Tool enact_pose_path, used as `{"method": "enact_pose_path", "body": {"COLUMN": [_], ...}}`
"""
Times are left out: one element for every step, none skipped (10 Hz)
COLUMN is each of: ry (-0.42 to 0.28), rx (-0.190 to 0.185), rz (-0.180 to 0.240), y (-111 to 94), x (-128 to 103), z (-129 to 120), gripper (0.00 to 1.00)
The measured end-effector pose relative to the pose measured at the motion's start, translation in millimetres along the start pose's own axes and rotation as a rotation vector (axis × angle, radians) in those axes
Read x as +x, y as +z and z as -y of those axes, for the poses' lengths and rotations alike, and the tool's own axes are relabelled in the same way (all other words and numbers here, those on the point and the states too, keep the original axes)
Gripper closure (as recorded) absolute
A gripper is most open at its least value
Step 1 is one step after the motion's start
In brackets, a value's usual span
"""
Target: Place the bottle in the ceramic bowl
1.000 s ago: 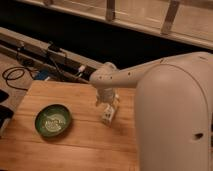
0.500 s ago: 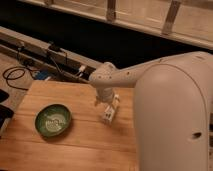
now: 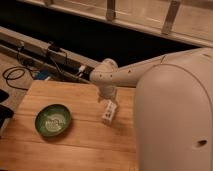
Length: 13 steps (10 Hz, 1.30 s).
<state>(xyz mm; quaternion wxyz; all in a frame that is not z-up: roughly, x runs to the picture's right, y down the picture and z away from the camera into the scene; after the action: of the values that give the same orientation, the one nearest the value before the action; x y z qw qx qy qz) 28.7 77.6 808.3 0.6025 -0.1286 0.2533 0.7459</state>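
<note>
Bottle (image 3: 108, 118) first: you will find it to the right of the ceramic bowl (image 3: 52, 120) and clear of it, a small pale shape low against the wooden table (image 3: 75, 147). It is not in the bowl.

Working from the left, a loop of dark cables (image 3: 14, 76) lies beyond the table's edge, up and to the left of the bowl. The bowl itself sits upright on the left part of the table, green with a darker rim and a whitish pattern inside. Bare wood separates it from everything to its right.

Next comes the gripper (image 3: 110, 106), pointing down over the table to the right of the bowl and slightly farther back. The bottle is right at its lower end, white against white, but the gripper is partly open and does not have hold of the bottle. The bottle's base touches the wood.

The arm (image 3: 145, 74) runs from the gripper up and to the right, away from the bowl. The robot's rounded white body (image 3: 175, 125) fills the right side, the farthest thing from the bowl.
</note>
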Motion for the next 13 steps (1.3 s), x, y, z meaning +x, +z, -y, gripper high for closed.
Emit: {"method": "enact_pose_path", "body": {"ry": [0.006,0.017,0.025,0.032,0.037,0.041,0.041,0.042,0.038,0.026,0.012,0.001,-0.001], "rx": [0.034,0.050,0.057,0.067,0.068,0.067,0.065,0.059,0.054,0.047,0.031,0.008,0.007], "rz": [-0.005,-0.018,-0.030,-0.050,-0.077,-0.099,-0.123,-0.156,-0.189,-0.226,-0.263,-0.286,-0.286], "y": [12.2,23.3,30.1,41.4,53.4,61.0,70.3,80.7,92.3,104.1,114.2,119.6,116.2], "x": [-1.4,-2.2,-1.8,-1.6,1.0,3.6,6.1,11.3,17.8,25.6,31.9,35.4,34.8], "z": [3.5,8.1,10.8,15.8,14.8,13.8,13.3,11.3,7.2,-0.6,-7.1,-9.5,-10.5], "gripper": [0.35,0.35,0.35,0.35,0.35,0.35,0.35,0.35,0.35,0.35,0.39,0.47,0.66]}}
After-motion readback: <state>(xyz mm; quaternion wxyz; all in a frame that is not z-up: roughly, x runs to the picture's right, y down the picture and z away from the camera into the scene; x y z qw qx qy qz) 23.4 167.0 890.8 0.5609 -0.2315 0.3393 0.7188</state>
